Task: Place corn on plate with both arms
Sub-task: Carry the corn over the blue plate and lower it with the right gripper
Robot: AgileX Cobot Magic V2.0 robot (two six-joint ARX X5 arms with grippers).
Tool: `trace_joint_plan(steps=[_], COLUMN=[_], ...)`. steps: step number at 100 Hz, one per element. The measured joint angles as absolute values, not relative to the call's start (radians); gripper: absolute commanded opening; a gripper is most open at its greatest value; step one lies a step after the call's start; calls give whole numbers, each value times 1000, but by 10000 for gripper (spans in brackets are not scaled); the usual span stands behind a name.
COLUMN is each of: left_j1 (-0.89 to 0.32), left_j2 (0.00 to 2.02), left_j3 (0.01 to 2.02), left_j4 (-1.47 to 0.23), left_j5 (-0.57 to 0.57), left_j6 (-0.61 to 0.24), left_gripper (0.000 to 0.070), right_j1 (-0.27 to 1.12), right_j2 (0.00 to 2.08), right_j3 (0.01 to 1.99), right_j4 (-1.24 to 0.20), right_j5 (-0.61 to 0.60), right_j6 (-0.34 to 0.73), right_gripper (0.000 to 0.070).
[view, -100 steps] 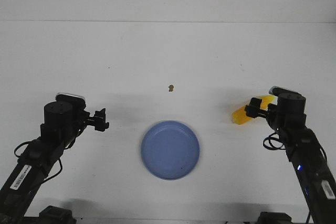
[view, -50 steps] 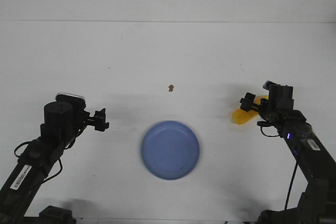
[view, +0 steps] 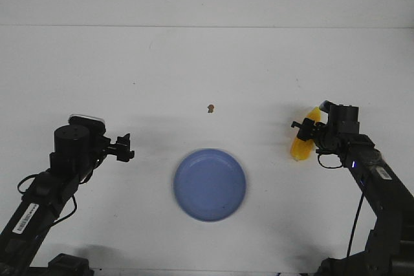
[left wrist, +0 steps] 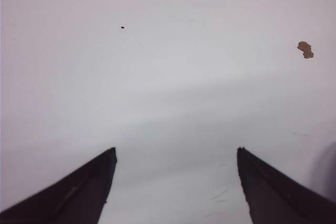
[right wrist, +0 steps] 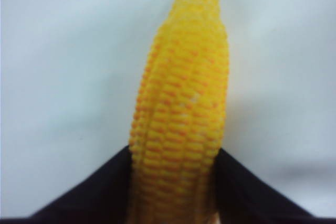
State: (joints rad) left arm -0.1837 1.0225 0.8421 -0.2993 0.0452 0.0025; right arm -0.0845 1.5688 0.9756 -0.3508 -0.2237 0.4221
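One gripper (right wrist: 173, 182) around corn (right wrist: 181, 114)

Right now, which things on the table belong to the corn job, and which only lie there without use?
Belonging to the job:
- corn, gripped in the right tool
- plate, nothing on it
- left tool, open, holding nothing

Only lying there:
- small brown crumb, beyond the plate
- tiny dark speck, farther left
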Motion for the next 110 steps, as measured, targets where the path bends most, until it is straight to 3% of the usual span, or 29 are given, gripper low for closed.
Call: trace_joint_plan(steps=[29,62,87,110], left_j1=[-184,-184,-184,-184], left_j2=[1023,1023,1023,1023], left_j3=[842,842,842,842], left_j4=[-299,-299,-299,-299], left_j5=[45,45,45,45], left_j6=[2,2,2,2], left_gripper=[472,472,472,472], right_j1=[-49,263,541,674], right_j2=[1489,1269,1316,1412], right_j3=[976,983,983,983], right_j4=[-392,-511,-529,-510], right_j5=[-345,-363,-205,-153], right_j6=[415,390,390,392], right_gripper=[158,158,158,187])
